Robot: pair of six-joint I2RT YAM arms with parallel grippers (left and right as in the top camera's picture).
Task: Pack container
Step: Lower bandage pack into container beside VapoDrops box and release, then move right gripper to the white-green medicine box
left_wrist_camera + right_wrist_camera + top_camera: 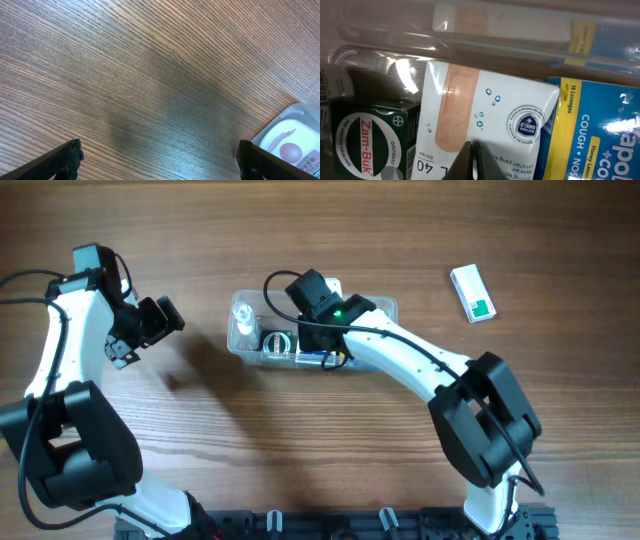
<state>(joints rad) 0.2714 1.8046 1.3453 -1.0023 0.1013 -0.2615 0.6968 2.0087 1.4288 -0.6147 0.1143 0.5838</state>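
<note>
The clear container sits at the table's middle, holding a small clear bottle and several boxes. In the right wrist view I see inside it: a green Zam-Buk box, a white plaster-strips box and a blue cough lozenges box, with the container wall behind them. My right gripper is shut, its tips together right over the plaster box, holding nothing I can see; overhead it is inside the container. My left gripper is open and empty over bare wood, left of the container's corner.
A white box with a green stripe lies on the wood at the far right, away from the container. The right arm stretches across the container's right half. The table is wooden.
</note>
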